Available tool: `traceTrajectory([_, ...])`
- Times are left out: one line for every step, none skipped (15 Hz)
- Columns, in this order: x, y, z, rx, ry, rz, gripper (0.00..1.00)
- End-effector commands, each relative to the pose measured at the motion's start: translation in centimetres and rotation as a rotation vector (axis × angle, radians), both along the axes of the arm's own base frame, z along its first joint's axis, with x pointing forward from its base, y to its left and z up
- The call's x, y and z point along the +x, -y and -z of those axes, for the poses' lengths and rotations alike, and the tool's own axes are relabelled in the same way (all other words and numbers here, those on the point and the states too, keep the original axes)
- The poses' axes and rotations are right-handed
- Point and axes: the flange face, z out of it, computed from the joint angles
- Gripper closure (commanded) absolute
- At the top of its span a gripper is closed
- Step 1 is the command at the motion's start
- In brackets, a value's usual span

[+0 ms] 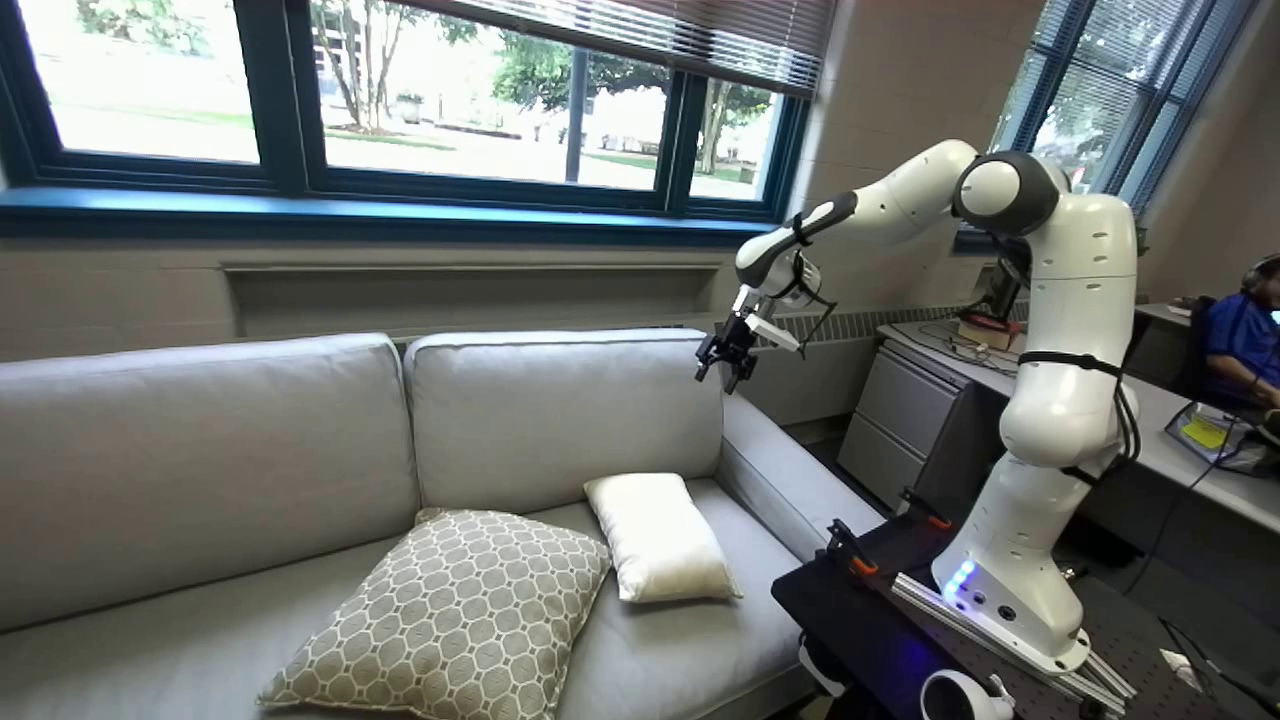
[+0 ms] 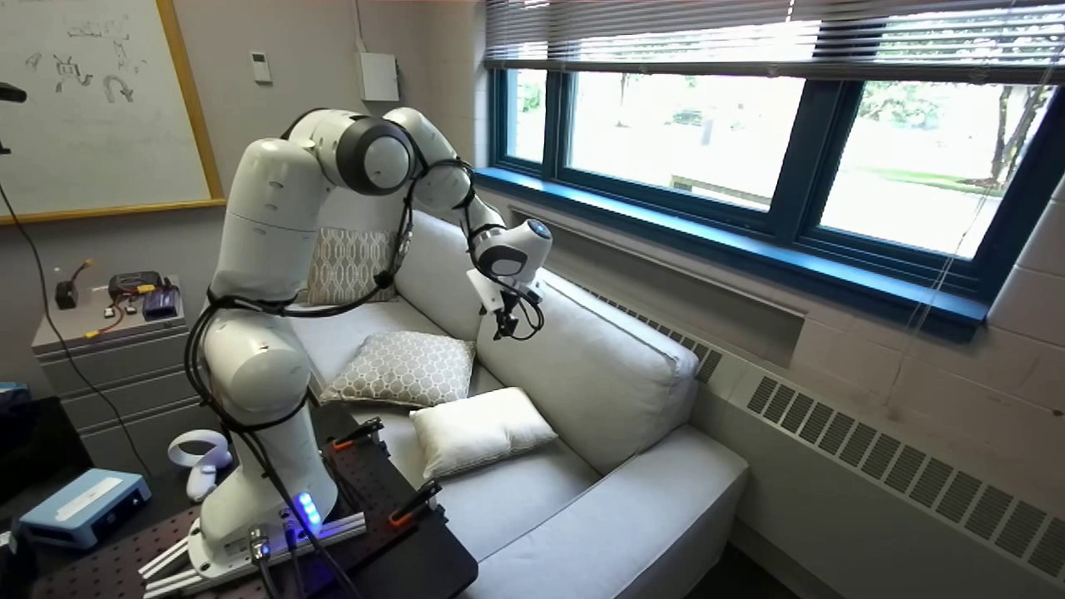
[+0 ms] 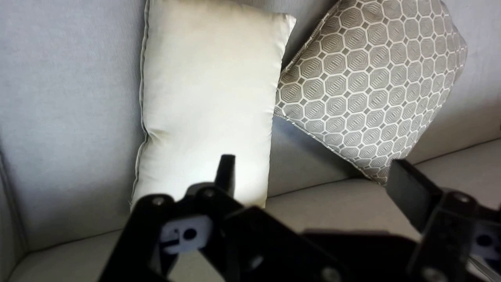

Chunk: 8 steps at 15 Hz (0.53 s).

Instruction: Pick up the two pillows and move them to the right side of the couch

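Blue-framed windows (image 1: 450, 110) in an exterior view overlook a beige-grey sofa (image 1: 550, 420) bearing a tan lattice cushion (image 1: 455, 615) just beside a cream pillow (image 1: 660, 540). In an exterior view, another patterned cushion (image 2: 349, 262) stands farther along. In the wrist view, the Robotiq gripper (image 3: 315, 176) gapes wide

Couch (image 1: 190, 450): long, pale beige-grey, smooth-upholstered, with two wide back cushions (image 1: 560, 410), filling the left and lower centre of an exterior view. Tan cushion (image 1: 460, 610): large, square, cream-latticed; it lies on the seat (image 1: 690, 655) at lower centre-left, turned cornerwise to the couch. Cream-white pillow (image 1: 660, 540): smaller, rectangular, plain, resting on the seat to the right of the tan cushion. In the wrist view it occupies centre-left, its left seam puckered; the tan cushion, upper right, points a corner at its right edge, contact indeterminable.
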Motion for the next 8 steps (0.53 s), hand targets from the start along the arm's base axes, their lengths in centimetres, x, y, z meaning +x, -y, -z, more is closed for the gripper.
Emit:
traceTrajectory([-0.1,-0.2,-0.3,-0.021,0.011,0.003,0.0])
traceTrajectory([0.1,-0.3,-0.1,-0.025,0.015,0.004,0.0])
traceTrajectory([0.5,-0.3,0.4,-0.037,0.019,0.016,0.0])
traceTrajectory([1.2,-0.3,1.2,-0.046,0.021,0.02,0.0])
traceTrajectory([1.6,-0.3,2.0,-0.064,0.029,0.032,0.0])
traceTrajectory([2.3,-0.3,3.4,-0.07,0.033,0.05,0.0])
traceTrajectory([2.9,-0.3,4.7,-0.091,0.045,0.082,0.0])
traceTrajectory([3.5,-0.3,6.4,-0.113,0.057,0.114,0.0])
